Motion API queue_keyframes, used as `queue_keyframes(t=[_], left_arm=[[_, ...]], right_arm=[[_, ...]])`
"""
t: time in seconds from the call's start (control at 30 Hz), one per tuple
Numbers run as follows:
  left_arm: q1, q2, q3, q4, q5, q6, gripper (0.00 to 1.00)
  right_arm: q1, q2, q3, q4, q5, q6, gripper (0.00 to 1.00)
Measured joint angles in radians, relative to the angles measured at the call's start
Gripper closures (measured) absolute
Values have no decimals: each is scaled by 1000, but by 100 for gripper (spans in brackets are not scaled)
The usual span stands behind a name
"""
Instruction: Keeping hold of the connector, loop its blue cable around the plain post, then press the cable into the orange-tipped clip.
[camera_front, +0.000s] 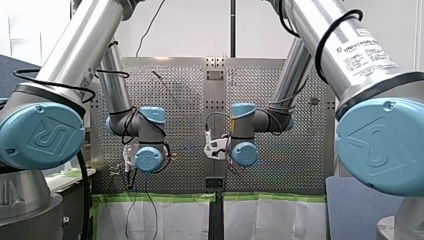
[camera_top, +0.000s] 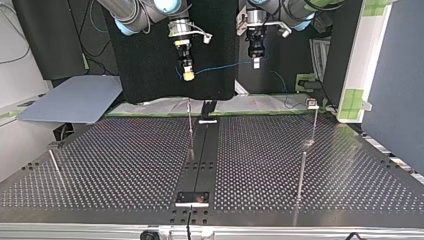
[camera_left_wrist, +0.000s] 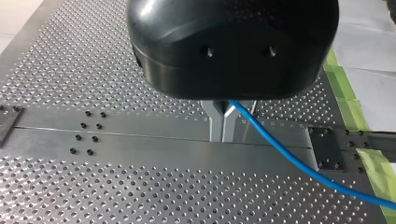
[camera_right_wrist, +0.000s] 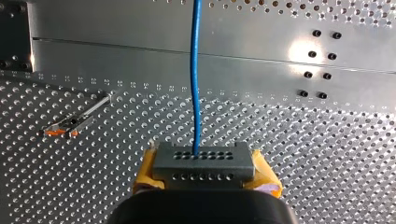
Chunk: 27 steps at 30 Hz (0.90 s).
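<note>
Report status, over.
Right gripper: jaws shut on connector. Left gripper: jaws shut on blue cable. Cable unlooped, orange-tipped clip empty. No obstruction seen.

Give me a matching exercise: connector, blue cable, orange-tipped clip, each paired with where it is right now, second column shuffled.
1 connector
2 blue cable
3 orange-tipped clip

A on the perforated table, touched by nothing
B gripped in my right pincer
C running from my left pincer to the connector

Pairs: 1-B, 2-C, 3-A
</note>
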Motion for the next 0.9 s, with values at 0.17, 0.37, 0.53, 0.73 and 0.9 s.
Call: queue_keyframes(t=[0.17,0.37,0.53,0.73,0.9], left_arm=[[0,0,0,0,0,0,100],[0,-4,-4,-1,3,-4,100],[0,-31,-12,-3,10,-22,100],[0,-56,-14,-3,11,-26,100],[0,-58,-14,-3,11,-26,100]], right_arm=[[0,0,0,0,0,0,100],[0,0,0,0,0,0,100],[22,22,-19,22,-22,21,100],[70,74,-28,38,-50,38,100],[83,123,-29,40,-53,40,100]])
